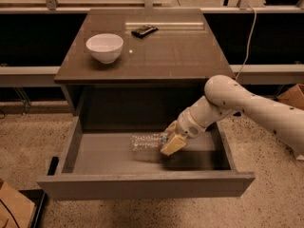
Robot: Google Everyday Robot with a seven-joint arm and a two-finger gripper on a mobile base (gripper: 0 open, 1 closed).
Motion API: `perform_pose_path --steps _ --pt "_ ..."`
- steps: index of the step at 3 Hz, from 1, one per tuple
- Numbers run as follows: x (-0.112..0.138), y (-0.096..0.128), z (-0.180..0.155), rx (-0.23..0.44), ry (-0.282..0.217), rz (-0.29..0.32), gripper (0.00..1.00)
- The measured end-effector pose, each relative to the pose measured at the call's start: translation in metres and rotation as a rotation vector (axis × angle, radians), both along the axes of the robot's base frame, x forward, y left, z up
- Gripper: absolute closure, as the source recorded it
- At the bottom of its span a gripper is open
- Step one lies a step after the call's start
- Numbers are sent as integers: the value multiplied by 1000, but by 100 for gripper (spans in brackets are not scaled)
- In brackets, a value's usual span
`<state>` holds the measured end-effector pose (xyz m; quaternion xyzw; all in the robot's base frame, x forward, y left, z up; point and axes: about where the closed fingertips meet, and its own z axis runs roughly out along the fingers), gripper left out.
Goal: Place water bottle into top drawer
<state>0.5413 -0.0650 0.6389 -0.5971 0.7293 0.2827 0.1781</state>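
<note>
Camera view: jaws release crinkled water bottle (145, 141) in top drawer (142, 187).

End effector (169, 141) releases water bottle (145, 142) inside top drawer (142, 187).

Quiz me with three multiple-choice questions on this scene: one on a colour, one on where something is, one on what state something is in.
1. What colour is the bowl?
A) white
B) red
C) black

2. Where is the water bottle?
A) in the bowl
B) inside the drawer, at the gripper
C) on the floor

3. How is the drawer?
A) shut
B) pulled open
C) lifted out and set aside

Answers:
1 A, the bowl is plainly white.
2 B, the gripper, low in the drawer's right half, is letting go of the water bottle, which lies sideways there.
3 B, the drawer's front panel is drawn forward and its whole inside shows.
</note>
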Motion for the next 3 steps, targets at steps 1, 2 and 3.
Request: perform_pose_path --steps 1,2,3 --pt "-6 7 -7 13 25 -1 4" --pt "-6 7 -7 13 26 0 0" --pt "-6 7 -7 13 26 0 0"
